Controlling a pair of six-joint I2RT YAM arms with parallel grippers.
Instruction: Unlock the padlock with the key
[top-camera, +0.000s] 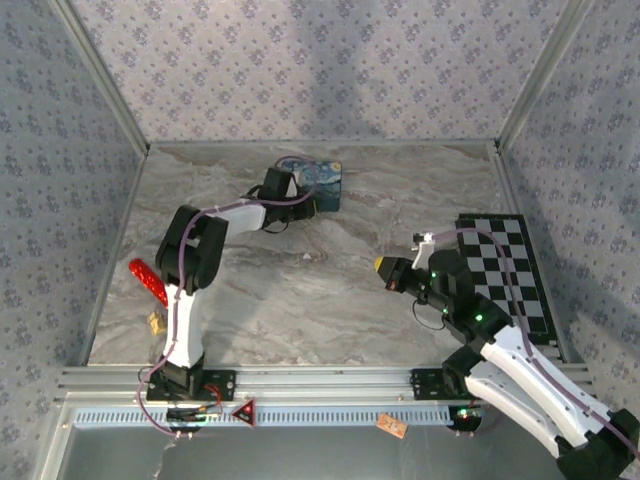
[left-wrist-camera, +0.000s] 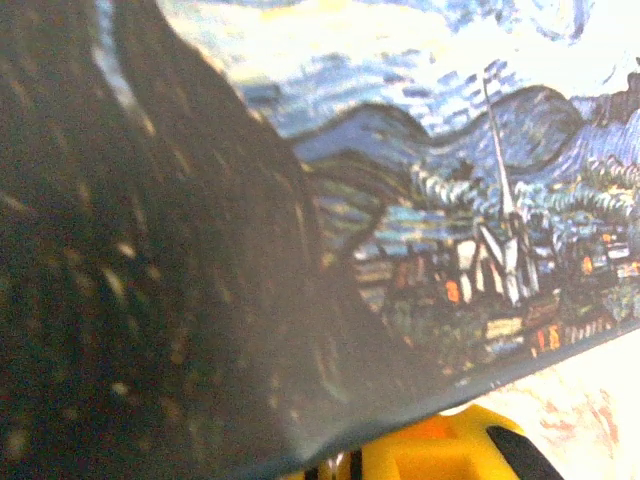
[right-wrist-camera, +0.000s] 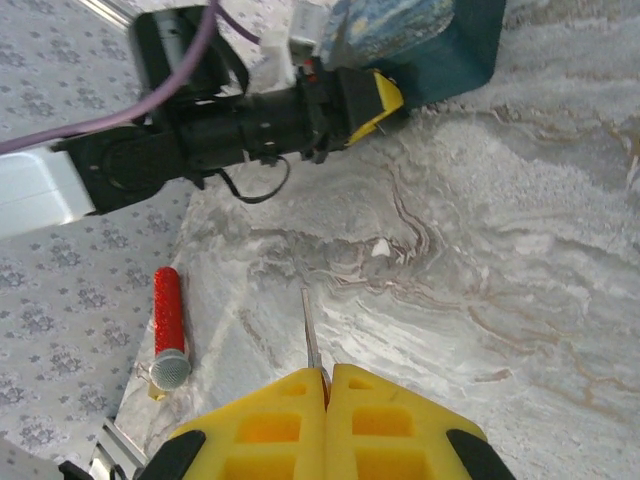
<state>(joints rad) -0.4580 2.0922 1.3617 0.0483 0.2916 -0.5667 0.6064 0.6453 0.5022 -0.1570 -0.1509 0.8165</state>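
The key's thin silvery blade pokes forward from my right gripper, whose yellow fingers are shut on it. In the top view that gripper hovers over the middle right of the marble table. My left gripper is pressed against the blue swirl-painted box at the back. The box's painted face sits very close to the left wrist camera, with one yellow finger under its edge. The other finger is covered. The padlock lies beside the red microphone.
A red microphone lies near the left wall, also in the right wrist view, with the small tan padlock beside it. A checkerboard mat lies along the right side. The left arm stretches across the back.
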